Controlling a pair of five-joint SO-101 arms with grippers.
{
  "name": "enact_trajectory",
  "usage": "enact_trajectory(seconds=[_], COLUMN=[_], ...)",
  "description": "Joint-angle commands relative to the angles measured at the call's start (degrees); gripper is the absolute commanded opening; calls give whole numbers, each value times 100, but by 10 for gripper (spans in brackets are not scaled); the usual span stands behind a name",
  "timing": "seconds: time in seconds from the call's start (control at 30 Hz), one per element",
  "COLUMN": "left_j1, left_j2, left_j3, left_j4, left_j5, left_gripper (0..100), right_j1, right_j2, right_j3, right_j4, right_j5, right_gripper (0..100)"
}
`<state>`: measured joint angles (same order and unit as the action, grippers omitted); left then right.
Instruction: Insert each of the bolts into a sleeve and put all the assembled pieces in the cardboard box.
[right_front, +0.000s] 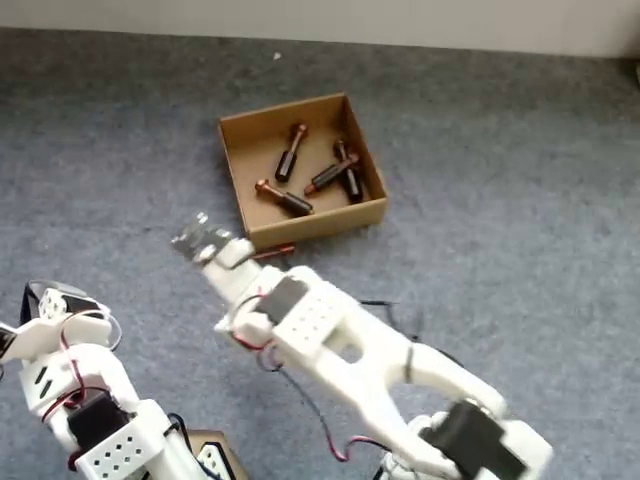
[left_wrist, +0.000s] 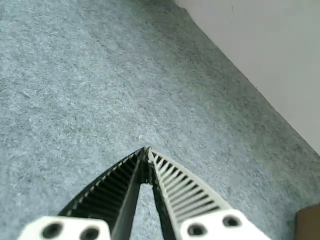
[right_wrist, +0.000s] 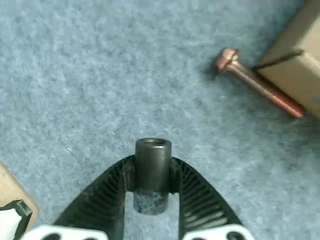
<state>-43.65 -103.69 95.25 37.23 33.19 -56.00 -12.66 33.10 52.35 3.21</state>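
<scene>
The right gripper (right_wrist: 152, 169) pinches a sleeve (right_wrist: 153, 150) by its middle; keep it steady, bore clear. The left gripper (left_wrist: 146, 153), pressed together, should take the bolt (right_wrist: 256, 84) lying just beside the cardboard box (right_wrist: 299, 57) by its head

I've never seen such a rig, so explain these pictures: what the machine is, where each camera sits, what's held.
These are two small white robot arms, each ending in a gripper. The high view looks down over the grey surface; the other two come from cameras on the wrists. The cardboard box holds assembled pieces. One loose bolt lies beside its outer wall. The right gripper is shut on a dark sleeve; the left gripper is shut, holding nothing.
</scene>
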Motion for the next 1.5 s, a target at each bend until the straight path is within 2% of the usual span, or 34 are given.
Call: enact_trajectory(seconds=[0.0, 0.27, 0.43, 0.53, 0.7, 0.8, 1.0, 1.2, 1.33, 1.47], left_j1=[752, 2712, 3837, 4374, 5059, 5279, 5341, 5648, 5851, 5719], left_j2=[-48, -40, 75, 708, 2571, 3749, 5824, 7582, 8655, 9692], left_j3=[-242, -505, -1508, -2114, -2712, -3125, -4004, -4769, -5235, -5912], left_j4=[-132, 0, 1037, 1389, 1380, 1371, 1371, 1371, 1371, 1371], left_j5=[9, -1257, -1398, -1398, -1398, -1398, -1398, -1345, -545, 141], left_gripper=[27, 27, 27, 27, 28, 44, 210, 191, 185, 185], right_j1=[549, 1877, 2545, 2791, 2976, 3099, 3178, 3178, 3178, 3178], right_j2=[-989, -1666, -1666, -1666, -1666, -1666, -1666, -1666, -1666, -1666], right_j3=[391, 1508, 2158, 2457, 2774, 2791, 2791, 2791, 2791, 2791], right_j4=[48, -382, -1367, -1771, -2123, -2141, -2141, -2141, -2141, -2141], right_j5=[-53, -914, -1310, -1398, -1389, -1380, -1398, -1389, -1380, -1380], right_gripper=[4, 4, 4, 4, 4, 4, 4, 4, 4, 4])
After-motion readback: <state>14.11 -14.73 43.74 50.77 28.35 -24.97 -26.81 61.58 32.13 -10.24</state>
